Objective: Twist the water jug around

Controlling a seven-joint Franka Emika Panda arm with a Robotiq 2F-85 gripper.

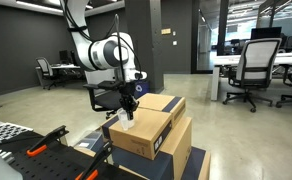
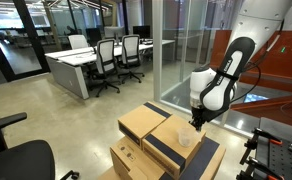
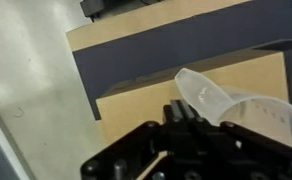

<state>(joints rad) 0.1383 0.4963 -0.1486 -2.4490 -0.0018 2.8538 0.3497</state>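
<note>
— Where is your pincer?

— My pincer (image 3: 182, 116) sits at the lower middle of the wrist view, pointing down, with its jaws closed. In an exterior view it (image 2: 197, 122) hangs right of centre, just above the stacked boxes.

— Closed on what?

— On the water jug (image 3: 241, 108), as I judge it. Its translucent lip rises right at my fingers and runs off toward the lower right of the wrist view. My own dark body hides the exact contact, so I take it that I have the thin wall pinched rather than see it.

— Which way does the jug lie from you?

— Directly below and a little to one side. In an exterior view it (image 2: 186, 137) is a small pale shape touching the underside of the pincer. It stands mouth up on the top face of the cardboard box (image 2: 158, 128).

— And its long axis?

— Upright, roughly in line with my wrist. The twist depends on that, I think: turning about my own vertical should spin the jug where it stands. Its body sits off to one side of my fingers, though, so it may swing a little rather than pivot cleanly.

— Beyond the jug?

— The tan box top, then a dark band (image 3: 176, 55) across the upper part of the wrist view. The pale floor (image 3: 26, 90) lies at the left.
</note>
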